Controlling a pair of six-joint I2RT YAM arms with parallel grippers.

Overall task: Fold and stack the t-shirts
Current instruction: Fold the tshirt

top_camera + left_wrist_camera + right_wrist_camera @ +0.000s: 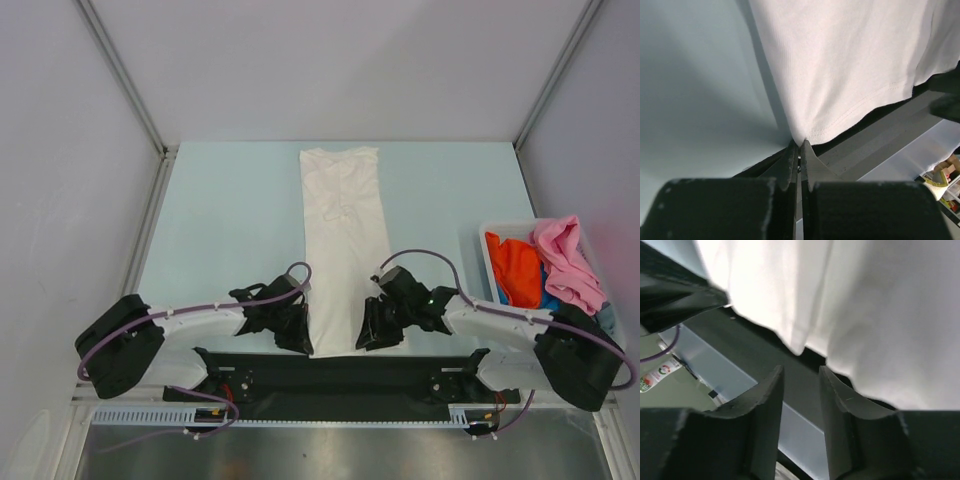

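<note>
The white t-shirt (340,240) lies as a long narrow strip down the middle of the table, its hem at the near edge. My left gripper (300,335) sits at the strip's near left corner. In the left wrist view, the left gripper (801,145) is shut on the hem corner of the white t-shirt (850,60). My right gripper (372,335) is over the middle of the near hem. In the right wrist view, the right gripper (801,371) is open with nothing between its fingers, and the white t-shirt's (880,315) edge hangs just beyond its tips.
A pale plastic bin (490,232) stands at the right edge of the table, holding an orange t-shirt (513,268), a pink one (565,258) and a blue one (548,290). The dark mounting rail (340,375) runs along the near edge under the hem.
</note>
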